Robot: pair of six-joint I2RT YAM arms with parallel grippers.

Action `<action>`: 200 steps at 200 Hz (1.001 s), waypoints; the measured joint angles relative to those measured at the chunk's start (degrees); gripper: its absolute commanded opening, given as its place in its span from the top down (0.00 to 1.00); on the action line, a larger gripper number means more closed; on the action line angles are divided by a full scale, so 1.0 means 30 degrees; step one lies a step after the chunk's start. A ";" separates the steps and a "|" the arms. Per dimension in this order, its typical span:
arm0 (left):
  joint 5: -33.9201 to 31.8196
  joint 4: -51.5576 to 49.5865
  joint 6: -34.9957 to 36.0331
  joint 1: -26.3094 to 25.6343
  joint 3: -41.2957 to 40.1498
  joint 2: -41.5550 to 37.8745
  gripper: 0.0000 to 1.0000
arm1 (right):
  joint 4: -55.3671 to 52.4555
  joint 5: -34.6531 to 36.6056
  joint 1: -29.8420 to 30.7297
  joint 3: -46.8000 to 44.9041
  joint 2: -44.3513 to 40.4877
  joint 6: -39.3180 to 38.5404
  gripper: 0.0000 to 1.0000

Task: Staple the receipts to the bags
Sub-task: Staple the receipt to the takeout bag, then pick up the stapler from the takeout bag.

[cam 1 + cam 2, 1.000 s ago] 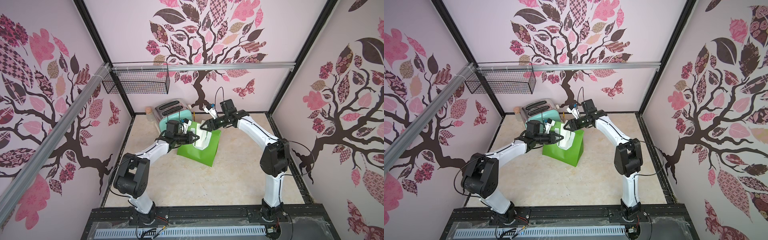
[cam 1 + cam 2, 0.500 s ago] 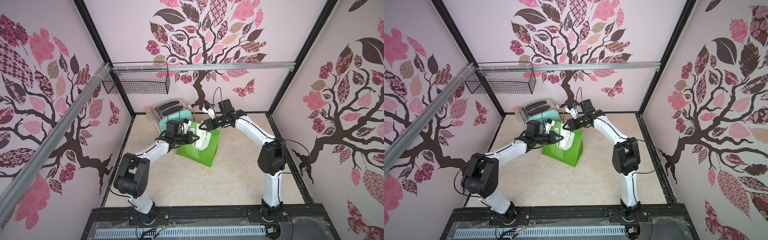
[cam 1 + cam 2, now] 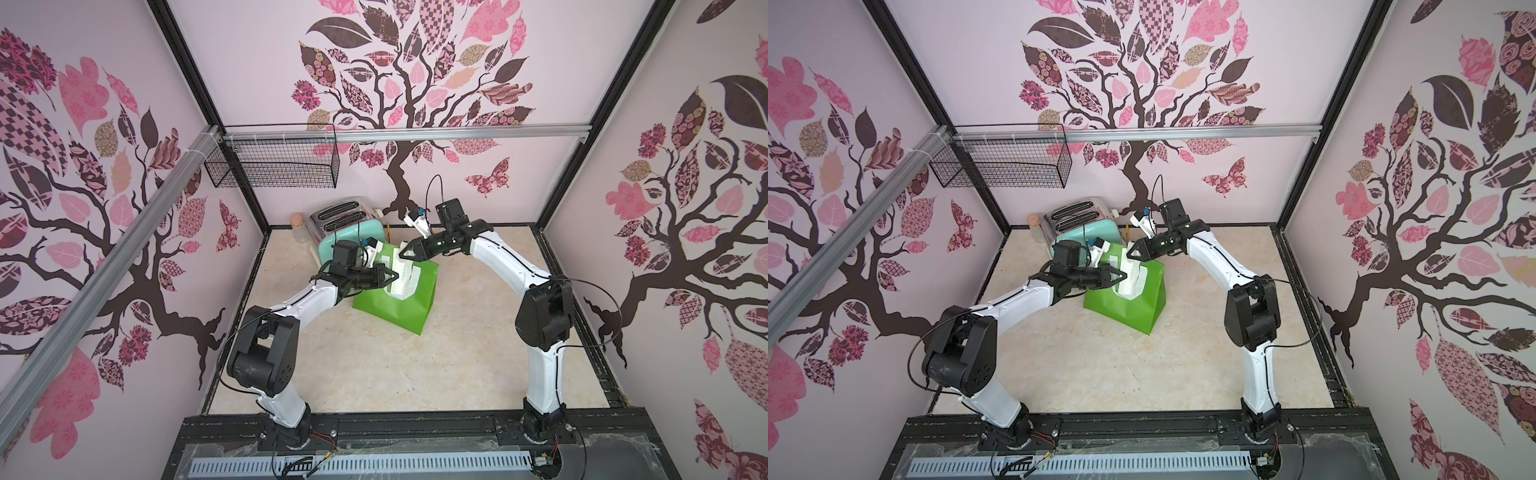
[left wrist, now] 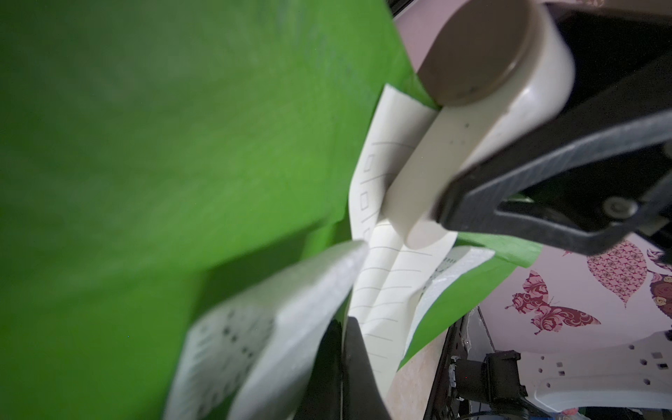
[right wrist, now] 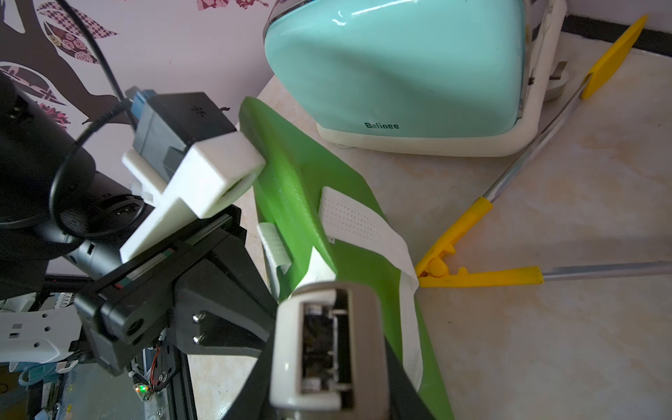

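The bag (image 4: 145,163) fills the left wrist view as a green blur, running off the frame. The receipt (image 4: 380,287) shows lines, but its print is unreadable. The picture's edge cuts off the stapler (image 5: 287,345) in the right wrist view.

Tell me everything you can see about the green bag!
The bag is bright green, flat and rectangular, of smooth stiff-looking sheet, with a white dotted strap handle near its top. It leans tilted close by the mint toaster, bottom edge on the table, top edge raised. A white lined receipt lies against its face between the strap's ends. The left gripper pinches the receipt against it with shut jaws, and the right gripper clamps a cream stapler over its top edge.
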 measured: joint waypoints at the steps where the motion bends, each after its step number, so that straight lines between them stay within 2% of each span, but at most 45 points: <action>1: 0.0000 0.0000 0.0000 0.0000 0.0000 0.0000 1.00 | 0.0000 0.0000 0.0000 0.0000 0.0000 0.0000 1.00; 7: 0.0000 0.0000 0.0007 0.0000 0.0000 0.0000 1.00 | 0.0000 0.0007 0.0000 0.0000 0.0000 0.0000 1.00; 16: 0.0000 0.0000 0.0007 0.0000 0.0000 0.0000 1.00 | 0.0007 0.0029 0.0007 0.0000 0.0000 0.0044 0.61; 20: 0.0000 -0.0007 0.0015 0.0000 0.0000 0.0000 1.00 | 0.0000 0.0051 0.0007 0.0000 0.0000 0.0095 0.52; 36: 0.0000 -0.0007 0.0029 0.0000 0.0000 0.0000 1.00 | 0.0066 0.0211 0.0029 0.0000 0.0000 0.0321 0.29; 42: 0.0007 0.0000 0.0044 0.0000 0.0000 0.0000 1.00 | 0.0087 0.0364 0.0044 0.0000 -0.0007 0.0510 0.24; 71: 0.0007 -0.0029 0.0175 0.0007 0.0000 0.0000 1.00 | 0.0809 0.1654 0.0066 -0.0430 -0.0182 0.1610 0.16; 97: 0.0000 -0.0029 0.0321 0.0007 0.0000 0.0000 1.00 | 0.1348 0.3738 0.0233 -0.1049 -0.0882 0.3402 0.16; 126: 0.0000 -0.0073 0.0452 0.0015 0.0000 0.0000 1.00 | 0.1217 0.7227 0.0969 -0.0903 -0.1872 0.5464 0.17; 137: 0.0000 -0.0080 0.0481 0.0022 0.0000 0.0000 1.00 | 0.0758 0.8757 0.1494 -0.0284 -0.1974 0.6025 0.18; 152: 0.0000 -0.0131 0.0554 0.0022 0.0000 0.0000 1.00 | 0.0262 1.0644 0.2368 0.0663 -0.1974 0.6900 0.25; 170: -0.0007 -0.0189 0.0663 0.0022 0.0000 -0.0007 1.00 | -0.0954 1.2611 0.3206 0.2011 -0.1902 0.7941 0.27; 200: -0.0051 -0.0219 0.0823 0.0022 0.0000 -0.0007 1.00 | -0.3905 1.5220 0.3876 0.6105 -0.0765 0.9471 0.32</action>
